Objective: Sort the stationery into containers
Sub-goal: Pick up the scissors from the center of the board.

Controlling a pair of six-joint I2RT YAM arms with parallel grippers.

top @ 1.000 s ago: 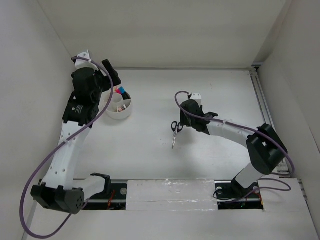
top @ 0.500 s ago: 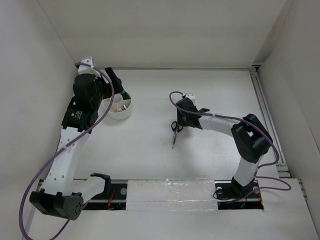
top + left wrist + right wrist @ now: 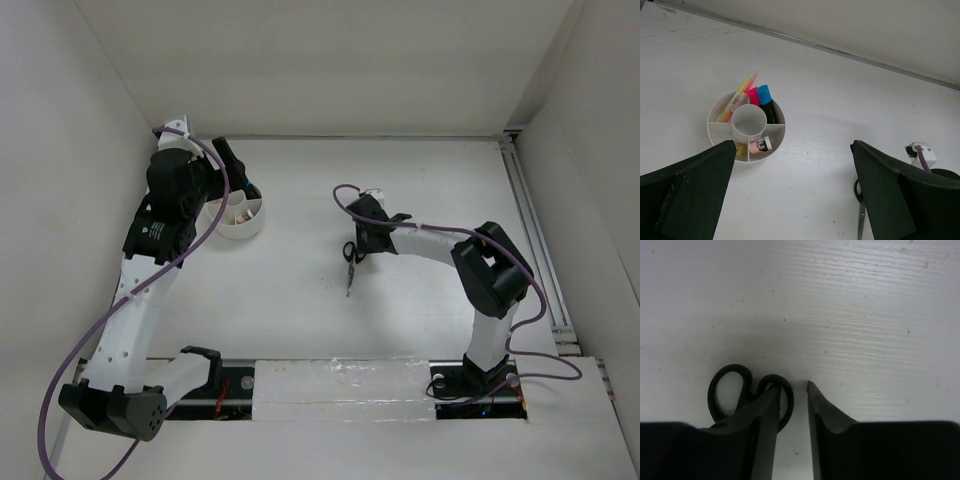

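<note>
Six of the seven items we count sit in the white tray point(image 3: 720, 133): the thin yellow stick point(image 3: 742, 86) and pink pen point(image 3: 737, 102) lean together out of one far wedge. The pink-capped highlighter point(image 3: 754, 96) and blue-capped highlighter point(image 3: 765, 98) stand side by side in the next wedge. The tan eraser point(image 3: 741, 148) and the white-pink piece point(image 3: 760, 145) lie in two near wedges. The central cup point(image 3: 749, 121) looks bare. Left to sort, by our reckoning: only the scissors point(image 3: 753, 392), flat on the table point(image 3: 865, 315) well apart from the tray, off to its right. The left gripper point(image 3: 792, 147) hangs above the tray with its jaws spread wide, holding nothing. The right gripper point(image 3: 793, 386) is down at the scissor handles, well right of the tray. Its jaws are narrow and straddle the rim of one finger ring; bare table shows between rim and far finger, so we judge no firm pinch yet. The tray is smooth moulded plastic, round and shallow, with thin radial walls. The highlighters are chunky black barrels with glossy caps. The scissor handles are two smooth black oval loops, the blades thin metal. The tabletop is matt white with fine streaks like wood grain.
</note>
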